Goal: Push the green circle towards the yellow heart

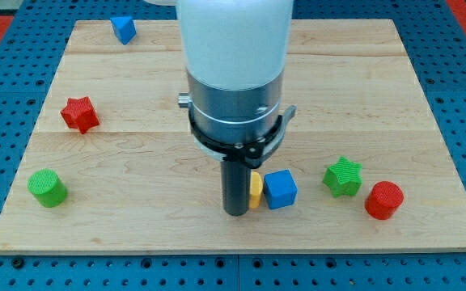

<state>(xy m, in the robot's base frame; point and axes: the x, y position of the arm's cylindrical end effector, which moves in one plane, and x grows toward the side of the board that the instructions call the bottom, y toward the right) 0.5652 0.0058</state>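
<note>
The green circle (48,187) is a round block near the board's lower left corner. A yellow block (255,190), its shape mostly hidden by the rod, sits low in the middle of the board. My tip (235,212) is at the rod's lower end, touching or almost touching the yellow block's left side. The tip is far to the right of the green circle. The arm's white and grey body (235,73) hides the board behind it.
A blue cube (281,190) touches the yellow block's right side. A green star (343,176) and a red cylinder (383,200) lie at the lower right. A red star (79,114) is at the left, a blue block (123,29) at the top left.
</note>
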